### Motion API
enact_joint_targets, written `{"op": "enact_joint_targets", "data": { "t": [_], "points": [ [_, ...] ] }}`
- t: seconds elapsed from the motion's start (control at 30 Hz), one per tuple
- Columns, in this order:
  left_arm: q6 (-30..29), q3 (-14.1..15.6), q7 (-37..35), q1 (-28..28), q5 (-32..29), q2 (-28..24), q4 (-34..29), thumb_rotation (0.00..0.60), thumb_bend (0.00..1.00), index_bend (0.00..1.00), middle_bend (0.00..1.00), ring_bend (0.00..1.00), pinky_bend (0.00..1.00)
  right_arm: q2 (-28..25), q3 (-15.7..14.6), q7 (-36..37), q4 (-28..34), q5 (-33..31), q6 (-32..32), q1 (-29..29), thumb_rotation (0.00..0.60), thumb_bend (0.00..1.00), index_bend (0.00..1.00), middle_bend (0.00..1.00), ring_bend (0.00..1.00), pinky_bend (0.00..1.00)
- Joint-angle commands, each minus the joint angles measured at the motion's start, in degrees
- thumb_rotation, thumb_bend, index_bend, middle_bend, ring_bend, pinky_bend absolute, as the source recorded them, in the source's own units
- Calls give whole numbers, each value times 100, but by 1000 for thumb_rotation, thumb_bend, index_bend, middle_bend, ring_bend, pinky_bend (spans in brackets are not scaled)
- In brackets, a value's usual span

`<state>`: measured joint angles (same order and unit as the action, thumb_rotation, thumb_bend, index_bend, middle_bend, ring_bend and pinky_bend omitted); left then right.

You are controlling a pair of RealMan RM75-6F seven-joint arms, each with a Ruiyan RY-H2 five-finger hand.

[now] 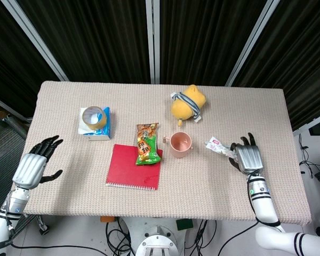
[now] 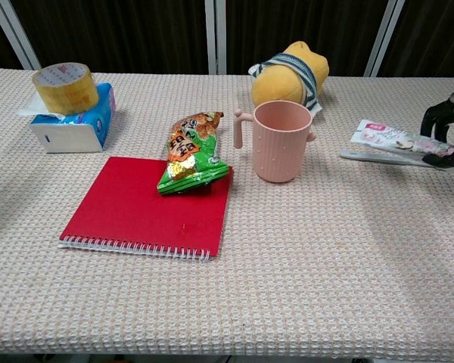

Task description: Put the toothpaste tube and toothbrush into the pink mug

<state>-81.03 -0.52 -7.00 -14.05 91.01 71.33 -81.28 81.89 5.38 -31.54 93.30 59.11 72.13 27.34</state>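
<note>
Right of the pink mug [image 2: 282, 141], toothpaste tube [image 2: 392, 138] in right robot hand [image 1: 247, 156].

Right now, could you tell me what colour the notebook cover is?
Red; the notebook shows best in the chest view.

Hardly any print here can be read. The snack bag [image 2: 191, 151] lying on the red notebook [image 2: 147, 206] carries large characters down its orange and green front, too blurred to make out. The toothpaste tube [image 2: 393, 139] has a small red mark at its flat end and pale print along its side, illegible. The tape roll [image 2: 64, 87] shows faint red marks, unreadable.
</note>
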Motion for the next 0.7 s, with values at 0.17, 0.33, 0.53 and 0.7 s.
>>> {"op": "enact_joint_targets", "data": {
  "t": [0.17,0.33,0.53,0.7],
  "points": [
    [-7,12,24,3,21,27,-5,600,159,115,51,90,215,-563,110,450,416,831,603,-249,600,794,622,580,155,0],
    [-56,3,-7,25,21,21,2,599,159,115,51,90,215,-851,365,240,462,1709,1154,-157,600,782,624,587,164,0],
    [-44,13,-89,52,-20,19,74,599,159,115,51,90,215,-1219,556,-901,-45,2902,1314,290,600,778,638,601,168,0],
    [-57,3,-134,72,-49,20,115,600,159,115,51,90,215,-1649,571,-1648,-479,3636,842,742,600,776,645,606,168,0]
  ]
}}
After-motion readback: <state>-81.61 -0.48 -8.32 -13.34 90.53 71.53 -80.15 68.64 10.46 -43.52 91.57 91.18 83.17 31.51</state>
